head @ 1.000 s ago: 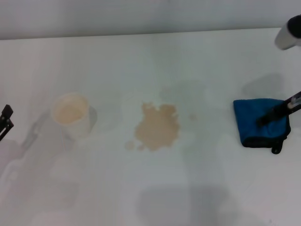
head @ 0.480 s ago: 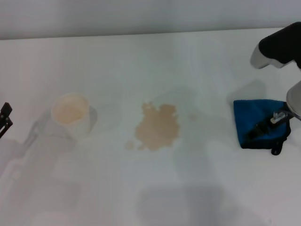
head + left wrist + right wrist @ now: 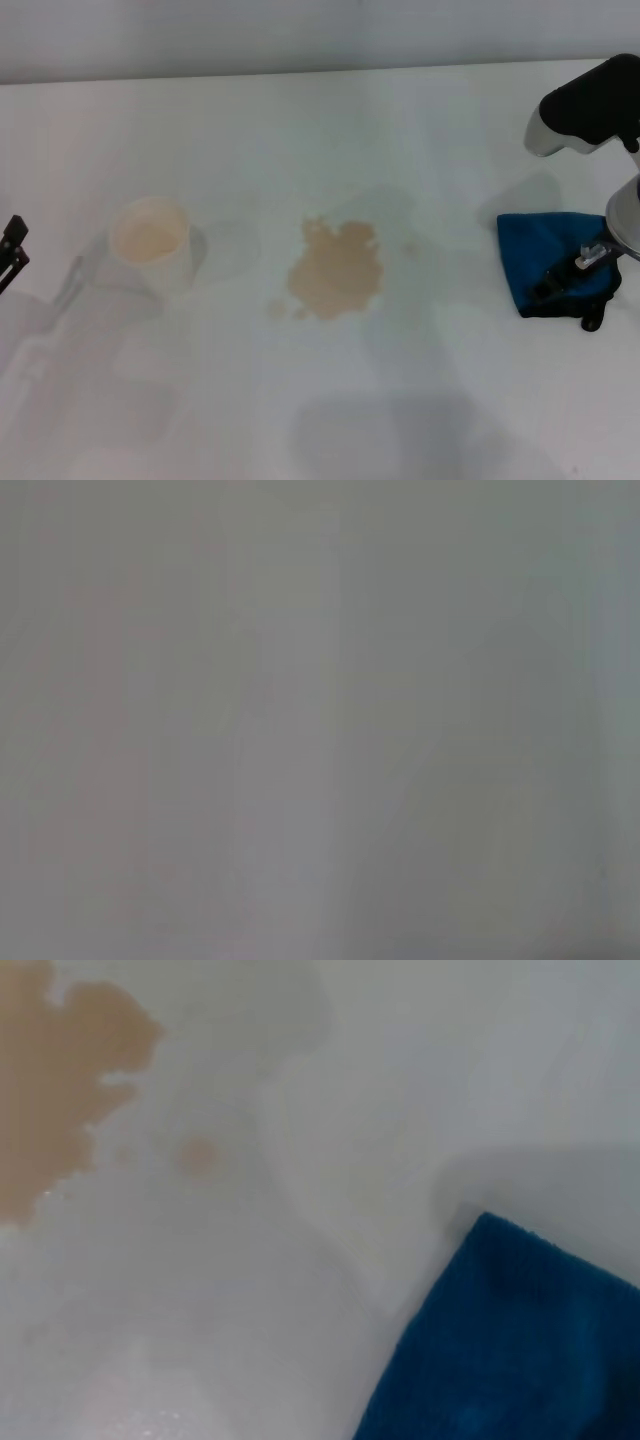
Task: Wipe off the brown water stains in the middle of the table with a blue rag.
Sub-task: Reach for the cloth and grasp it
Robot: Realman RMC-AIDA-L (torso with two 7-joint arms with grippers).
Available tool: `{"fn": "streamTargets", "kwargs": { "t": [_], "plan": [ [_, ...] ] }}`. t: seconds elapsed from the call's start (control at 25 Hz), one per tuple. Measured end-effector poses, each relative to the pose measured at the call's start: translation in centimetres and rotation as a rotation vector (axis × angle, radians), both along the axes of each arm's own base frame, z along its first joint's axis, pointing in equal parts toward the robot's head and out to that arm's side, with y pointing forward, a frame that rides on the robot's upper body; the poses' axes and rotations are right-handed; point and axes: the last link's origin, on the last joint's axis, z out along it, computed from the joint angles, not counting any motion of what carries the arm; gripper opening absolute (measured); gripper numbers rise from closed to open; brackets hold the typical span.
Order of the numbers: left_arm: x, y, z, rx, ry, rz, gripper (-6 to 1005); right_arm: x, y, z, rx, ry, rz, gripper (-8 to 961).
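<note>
I have my right gripper (image 3: 568, 276) low over the blue rag (image 3: 548, 255), which lies flat on the right side of the table (image 3: 320, 120), well apart from the brown water stains (image 3: 335, 268) in the middle. From my head view the dark fingers cross the rag's near edge, but I cannot tell how far the jaws stand open, nor whether they have closed on any cloth; my guess is that nothing is gripped yet, since the rag lies flat. My wrist view shows only one corner of the blue rag (image 3: 520, 1340) and part of the brown water stains (image 3: 60, 1090), with a small droplet off their edge.

The step in hand is picking up the rag. To do it well I should come down on the thick folded body, not the thin black edging or the loop tag (image 3: 591, 321), so that a good wad of cloth hangs under the jaws for wiping. I should press lightly against the table while closing, so the fold bunches between the fingers.

A pale cup (image 3: 152, 243) stands to the left of the stains, so my wiping strokes should stop short of it. My left gripper (image 3: 10, 250) sits idle at the left edge.
</note>
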Motion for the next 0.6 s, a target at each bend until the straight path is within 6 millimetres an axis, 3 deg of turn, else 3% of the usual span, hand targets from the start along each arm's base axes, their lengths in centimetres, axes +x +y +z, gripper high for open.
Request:
{"fn": "streamTargets", "kwargs": {
  "t": [0.24, 0.6],
  "plan": [
    [0.04, 0.06, 0.01, 0.001, -0.001, -0.001, 876, 0.34, 0.03, 0.34, -0.004, -0.019, -0.004, 626],
    [0.11, 0.09, -0.05, 0.001, -0.002, -0.003, 877, 0.61, -0.02, 0.47, -0.022, -0.049, 0.007, 335]
  ]
}}
